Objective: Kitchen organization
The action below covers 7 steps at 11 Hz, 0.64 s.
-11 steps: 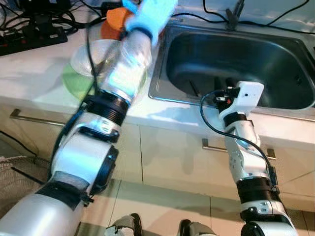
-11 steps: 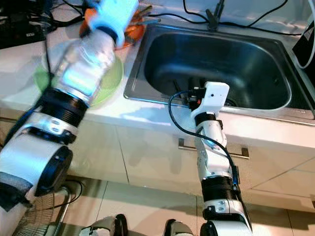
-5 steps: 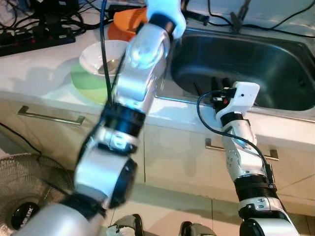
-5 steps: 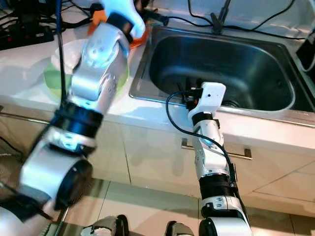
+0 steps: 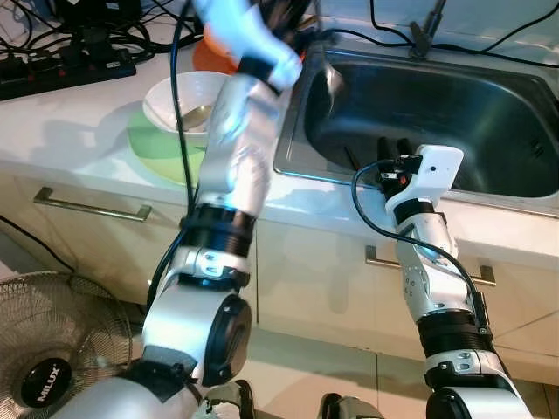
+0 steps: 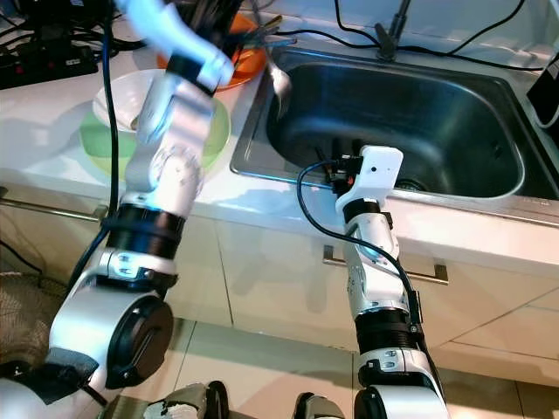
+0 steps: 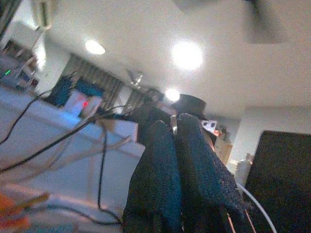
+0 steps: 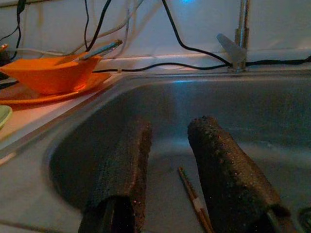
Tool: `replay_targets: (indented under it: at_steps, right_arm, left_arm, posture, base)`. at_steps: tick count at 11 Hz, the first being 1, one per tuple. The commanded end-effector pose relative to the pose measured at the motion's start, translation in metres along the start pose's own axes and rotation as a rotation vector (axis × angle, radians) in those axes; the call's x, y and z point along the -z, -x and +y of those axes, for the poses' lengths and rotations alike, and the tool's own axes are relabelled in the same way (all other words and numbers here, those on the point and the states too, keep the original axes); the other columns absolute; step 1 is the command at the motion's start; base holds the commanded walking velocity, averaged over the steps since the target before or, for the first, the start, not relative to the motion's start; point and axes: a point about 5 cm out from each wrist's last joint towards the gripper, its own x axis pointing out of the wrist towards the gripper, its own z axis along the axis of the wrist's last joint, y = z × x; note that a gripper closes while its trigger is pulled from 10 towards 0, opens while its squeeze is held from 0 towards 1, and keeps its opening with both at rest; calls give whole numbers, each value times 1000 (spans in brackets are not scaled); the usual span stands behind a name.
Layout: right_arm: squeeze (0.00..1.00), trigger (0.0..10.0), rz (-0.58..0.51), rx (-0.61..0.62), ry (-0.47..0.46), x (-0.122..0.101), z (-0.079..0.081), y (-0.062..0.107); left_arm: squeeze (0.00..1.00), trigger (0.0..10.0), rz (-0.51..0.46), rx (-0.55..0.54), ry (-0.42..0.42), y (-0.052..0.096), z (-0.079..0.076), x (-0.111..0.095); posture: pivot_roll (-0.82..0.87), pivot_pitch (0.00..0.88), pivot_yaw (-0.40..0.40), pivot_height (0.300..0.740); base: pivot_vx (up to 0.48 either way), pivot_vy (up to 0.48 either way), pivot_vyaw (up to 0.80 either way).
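Note:
My left arm is raised over the counter, and its gripper (image 5: 291, 12) (image 7: 176, 121) is shut on the handle of a metal spoon (image 5: 329, 78). The spoon hangs bowl-down over the left rim of the steel sink (image 5: 489, 96). My right gripper (image 5: 393, 147) (image 8: 167, 131) reaches into the sink, open, its fingers apart and holding nothing. A chopstick (image 8: 194, 201) lies on the sink floor between those fingers. A white bowl (image 5: 186, 100) sits on a green plate (image 5: 150, 144) left of the sink. An orange bowl (image 8: 48, 73) with a utensil in it stands on an orange plate behind.
A faucet (image 8: 240, 29) and black cables run along the back wall. A power strip (image 5: 61, 70) lies at the counter's far left. Cabinet handles (image 5: 92, 208) stick out below the counter edge. A fan (image 5: 52, 349) lies on the floor at the left.
My left arm has swung and turned at the wrist, and the spoon now hangs over the sink's left rim. The right arm has stayed in the sink.

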Motion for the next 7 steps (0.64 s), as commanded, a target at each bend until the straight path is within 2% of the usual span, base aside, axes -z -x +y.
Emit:
replay_targets:
  at_steps: [1, 3, 5, 6, 7]
  right_arm:
    - [0, 10000, 31, 25, -17, 6, -6, 3]
    - [0, 10000, -13, 14, -37, -7, -9, -1]
    - [510, 10000, -29, 6, -48, -12, -12, -2]
    - [1000, 10000, -37, 0, -53, -15, -11, -3]
    - [1000, 10000, -55, -47, -55, -21, -8, -5]
  left_arm:
    - [0, 10000, 14, 9, 35, 3, -1, 6]
    - [0, 10000, 90, 30, 28, 13, -2, 25]
    - [0, 10000, 117, 22, 60, 18, 0, 35]
    - [0, 10000, 134, 30, 65, 19, -1, 39]
    - [0, 10000, 155, 38, 74, 20, -2, 44]
  posture:
    - [-10, 79, 13, 740]
    - [-15, 78, 19, 740]
    - [-17, 79, 25, 740]
    - [-19, 81, 28, 740]
    - [-19, 82, 32, 740]
  base:
    - [0, 0, 0]
    - [0, 0, 0]
    - [0, 0, 0]
    - [0, 0, 0]
    - [0, 0, 0]
